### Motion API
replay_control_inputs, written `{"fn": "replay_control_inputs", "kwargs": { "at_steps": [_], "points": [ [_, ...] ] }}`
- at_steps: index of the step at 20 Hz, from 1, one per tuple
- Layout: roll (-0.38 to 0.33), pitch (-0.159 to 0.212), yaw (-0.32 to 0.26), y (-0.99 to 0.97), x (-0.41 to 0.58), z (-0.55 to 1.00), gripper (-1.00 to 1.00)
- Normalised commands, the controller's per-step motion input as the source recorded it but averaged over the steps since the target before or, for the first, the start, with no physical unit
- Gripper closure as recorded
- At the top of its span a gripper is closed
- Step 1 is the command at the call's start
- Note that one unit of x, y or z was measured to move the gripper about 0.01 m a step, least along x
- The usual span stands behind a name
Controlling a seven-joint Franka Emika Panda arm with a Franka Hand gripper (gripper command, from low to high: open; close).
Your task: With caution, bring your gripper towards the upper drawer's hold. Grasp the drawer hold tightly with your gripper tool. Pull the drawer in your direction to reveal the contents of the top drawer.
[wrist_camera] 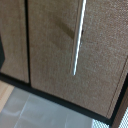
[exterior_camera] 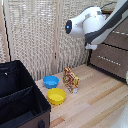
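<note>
Sitting well apart from dresser (exterior_camera: 112,57): blue bowl (exterior_camera: 50,81), yellow bowl (exterior_camera: 56,96).

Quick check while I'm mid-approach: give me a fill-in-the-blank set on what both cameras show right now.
1. On the wooden table top, a blue bowl sits beside a ____ bowl.
2. The silver bar handle in the wrist view lies on a ____ drawer front.
3. The patterned box stands to the exterior view's ____ of the blue bowl.
4. The arm reaching toward the dresser is mostly ____ in colour.

Missing words: yellow; brown; right; white
</note>
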Motion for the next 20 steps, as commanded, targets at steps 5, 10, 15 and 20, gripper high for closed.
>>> {"fn": "replay_control_inputs", "kwargs": {
  "at_steps": [5, 10, 15, 20],
  "points": [
    [-0.250, -0.054, 0.049, -0.68, -0.060, 0.00, -1.00],
    [-0.249, -0.041, 0.046, -0.63, -0.098, 0.01, -1.00],
    [-0.252, 0.000, 0.008, -0.32, -0.061, 0.09, 1.00],
    [-0.007, -0.001, 0.000, -0.08, -0.015, 0.02, 1.00]
  ]
}}
